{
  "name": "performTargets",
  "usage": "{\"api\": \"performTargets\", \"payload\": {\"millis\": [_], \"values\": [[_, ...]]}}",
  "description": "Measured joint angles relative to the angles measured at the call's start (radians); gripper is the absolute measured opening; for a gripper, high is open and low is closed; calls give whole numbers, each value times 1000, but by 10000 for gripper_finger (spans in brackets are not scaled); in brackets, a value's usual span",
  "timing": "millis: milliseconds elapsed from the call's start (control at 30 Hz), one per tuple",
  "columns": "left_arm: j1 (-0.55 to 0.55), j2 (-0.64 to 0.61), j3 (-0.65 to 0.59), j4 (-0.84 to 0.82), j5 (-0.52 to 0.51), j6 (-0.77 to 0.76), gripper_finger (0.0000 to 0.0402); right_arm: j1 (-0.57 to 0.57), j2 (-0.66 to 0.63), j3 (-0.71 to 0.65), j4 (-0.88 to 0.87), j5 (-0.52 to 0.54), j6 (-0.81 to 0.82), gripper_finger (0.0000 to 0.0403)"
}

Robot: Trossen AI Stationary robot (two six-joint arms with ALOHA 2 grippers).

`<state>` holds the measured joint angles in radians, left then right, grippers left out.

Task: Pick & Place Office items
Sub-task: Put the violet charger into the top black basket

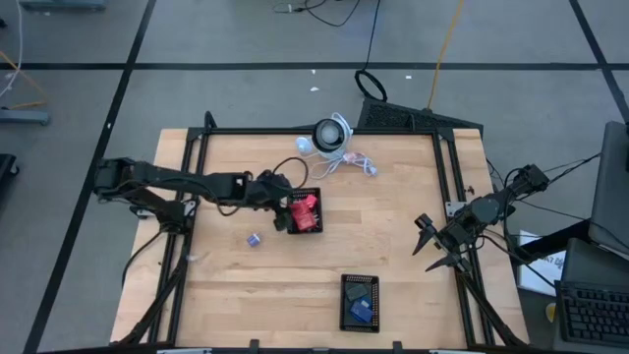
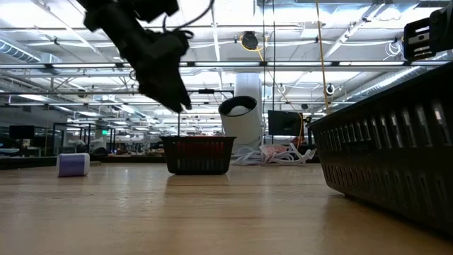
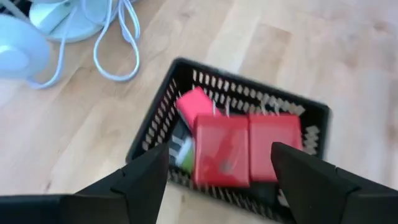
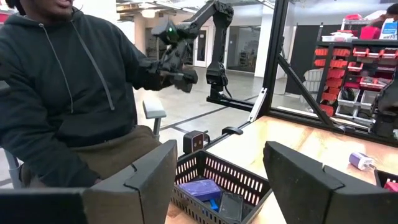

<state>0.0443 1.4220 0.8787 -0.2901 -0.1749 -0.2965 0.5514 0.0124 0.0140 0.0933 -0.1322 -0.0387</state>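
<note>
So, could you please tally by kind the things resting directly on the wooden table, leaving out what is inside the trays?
Black rectangular mesh trays: 2
White round device with coiled cable: 1
Small lilac block: 1
Total: 4

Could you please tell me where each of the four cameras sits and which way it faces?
High: overhead, looking straight down; both arms show.
Low: at tabletop height, looking across; the left pincer hangs above the tray of red pieces.
Left wrist: looks down past its open fingers into that tray, also in the high view.
Right wrist: looks past its own fingers at the tray of blue pieces and a seated person.
</note>
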Motion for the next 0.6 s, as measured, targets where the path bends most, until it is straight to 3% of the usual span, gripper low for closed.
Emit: {"api": "performTargets", "payload": {"millis": [267, 600], "values": [[-108, -162, 0, -285, 103, -202, 252, 0, 0, 0, 0, 0, 0, 227], [-305, -113, -1, -562, 105, -599, 226, 0, 0, 0, 0, 0, 0, 232]]}}
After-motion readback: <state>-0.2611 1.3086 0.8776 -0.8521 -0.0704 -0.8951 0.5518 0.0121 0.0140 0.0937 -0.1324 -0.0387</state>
